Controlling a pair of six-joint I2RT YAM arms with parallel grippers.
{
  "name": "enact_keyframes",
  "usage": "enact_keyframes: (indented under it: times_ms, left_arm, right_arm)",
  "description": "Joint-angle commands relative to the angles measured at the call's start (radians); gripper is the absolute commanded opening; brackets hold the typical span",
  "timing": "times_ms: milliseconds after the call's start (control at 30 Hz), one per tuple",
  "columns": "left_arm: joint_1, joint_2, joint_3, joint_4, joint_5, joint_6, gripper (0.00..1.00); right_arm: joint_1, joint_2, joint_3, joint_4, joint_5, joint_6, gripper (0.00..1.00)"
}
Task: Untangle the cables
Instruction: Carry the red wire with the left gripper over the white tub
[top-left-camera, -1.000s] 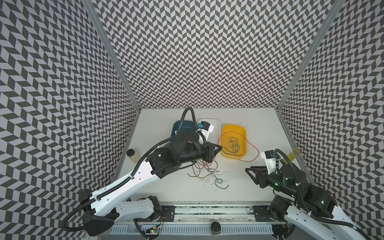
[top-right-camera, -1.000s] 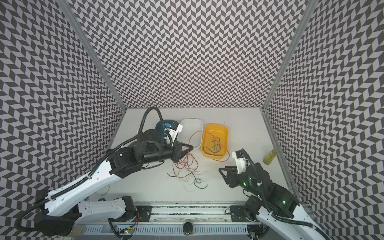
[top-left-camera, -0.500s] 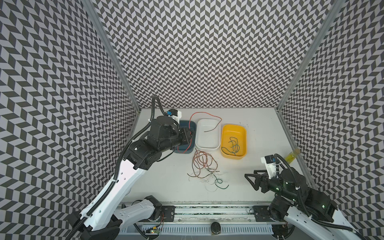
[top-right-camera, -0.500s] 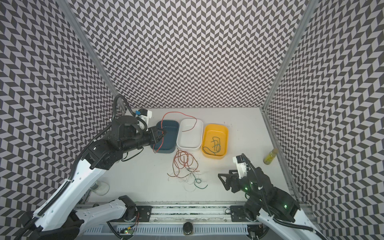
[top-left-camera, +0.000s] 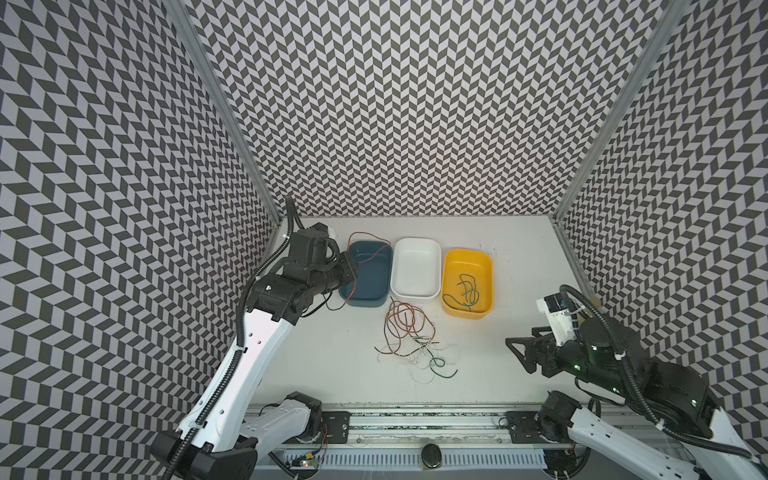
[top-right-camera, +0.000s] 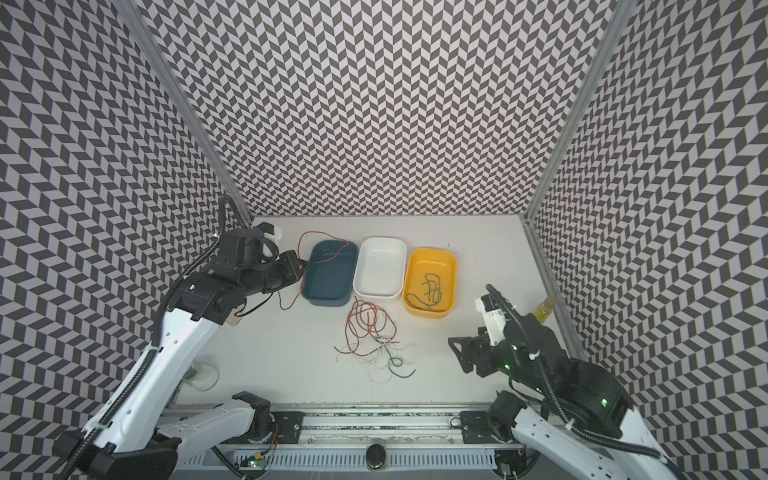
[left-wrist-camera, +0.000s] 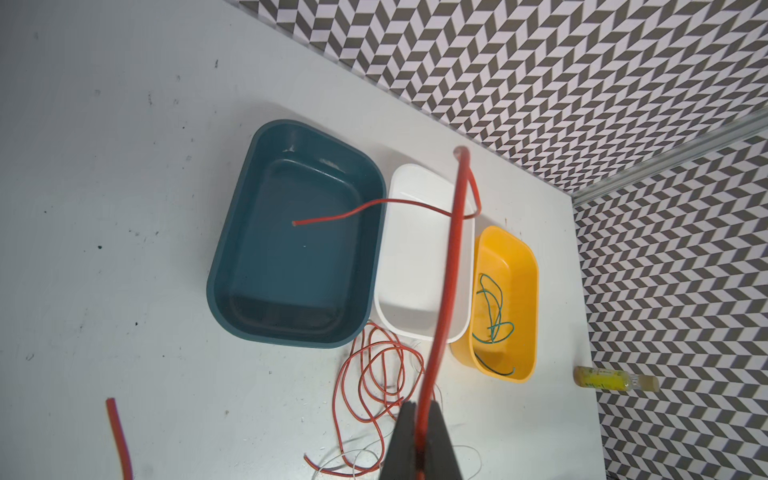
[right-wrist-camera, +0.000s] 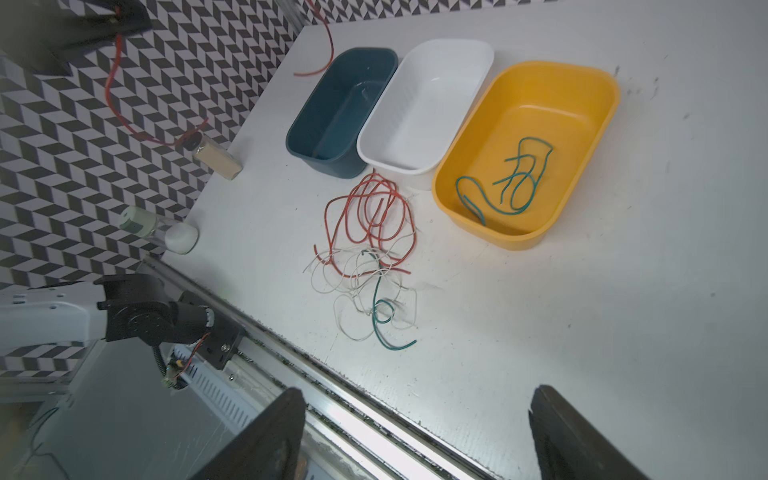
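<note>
**Left gripper (left-wrist-camera: 420, 409) clamped on one red cable (left-wrist-camera: 446, 266) at the blue tub (top-left-camera: 365, 302); right gripper (top-left-camera: 518, 355) wide and empty.**

In both top views the held red cable arcs over the far left corner of the blue tub. One free end hangs above the tub, and the other hangs to the table (top-left-camera: 478, 382) just left of it. The blue tub, white tub (top-left-camera: 415, 297) and yellow tub (top-left-camera: 465, 314) stand side by side at the far centre. The yellow tub contains a green cable (top-left-camera: 467, 291). The cable tangle (top-left-camera: 409, 336) of red-brown, white and one green strand lies on the table just near of the blue and white tubs. The right gripper hovers at the near right, well apart from the tangle, with its jaws spread wide and nothing between them.
</note>
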Motion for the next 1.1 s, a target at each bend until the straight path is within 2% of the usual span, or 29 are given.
enact_keyframes:
  times_ms: [0, 100, 300, 600, 733, 1067]
  left_arm:
    - [0.005, 0.021, -0.006, -0.009, -0.035, 0.009, 0.00]
    - [0.006, 0.040, -0.007, -0.015, -0.062, 0.001, 0.00]
    - [0.006, 0.058, -0.004, -0.047, -0.147, -0.026, 0.00]
    - [-0.007, 0.059, -0.016, -0.037, -0.162, -0.056, 0.00]
    - [-0.047, 0.056, -0.008, -0.044, -0.217, -0.058, 0.00]
    - [-0.086, 0.074, 0.004, -0.040, -0.256, -0.092, 0.00]
  right_arm:
    - [-0.003, 0.011, 0.046, -0.108, 0.161, -0.058, 0.87]
    - [-0.003, -0.023, 0.007, -0.037, 0.095, -0.094, 0.87]
    - [-0.003, -0.086, -0.103, 0.053, 0.104, -0.070, 0.87]
    - [-0.003, -0.130, -0.127, 0.067, 0.109, -0.066, 0.86]
    - [-0.003, -0.161, -0.138, 0.069, 0.115, -0.060, 0.86]
    - [-0.004, -0.209, -0.154, 0.076, 0.116, -0.057, 0.86]
